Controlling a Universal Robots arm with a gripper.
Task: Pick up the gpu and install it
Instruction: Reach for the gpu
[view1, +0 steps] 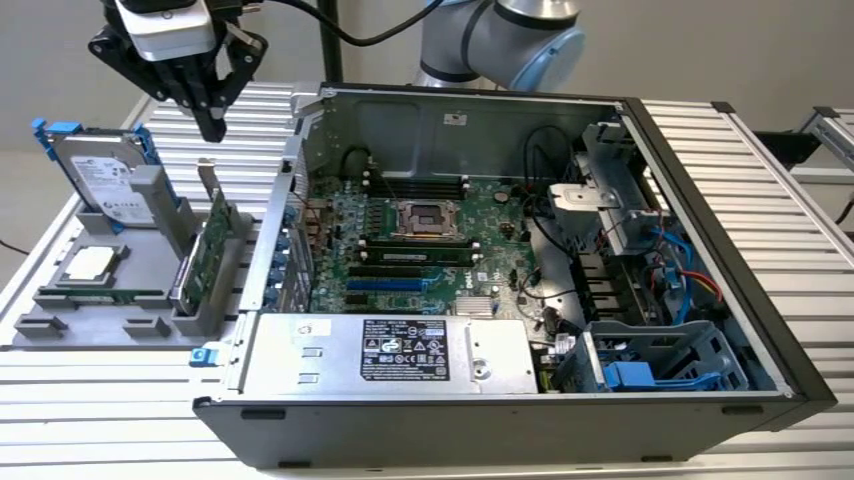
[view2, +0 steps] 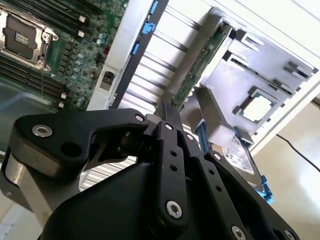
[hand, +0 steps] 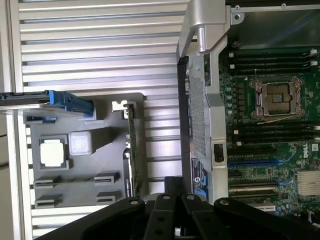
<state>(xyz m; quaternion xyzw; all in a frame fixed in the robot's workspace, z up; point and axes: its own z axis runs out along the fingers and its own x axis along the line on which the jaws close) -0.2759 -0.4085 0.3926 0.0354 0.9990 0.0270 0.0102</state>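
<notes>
Closed, empty gripper (view1: 214, 127) hangs over the bracket end of the gpu (view1: 214, 255), which stands on edge just beside the computer case (view1: 467, 430), long axis parallel to the case's side.

Open air lay above gpu (view1: 214, 245) standing upright in gray holder (view1: 54, 325), gripper (view1: 211, 128) hung clear over it, computer case wall (view1: 283, 225) stood close on exterior view's right, upright hard drive (view1: 104, 175) rose on its left.

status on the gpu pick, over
gripper shut, empty, hovering above gpu. gpu upright in grey tray, untouched. hard drive stands apart, path clear.
</notes>
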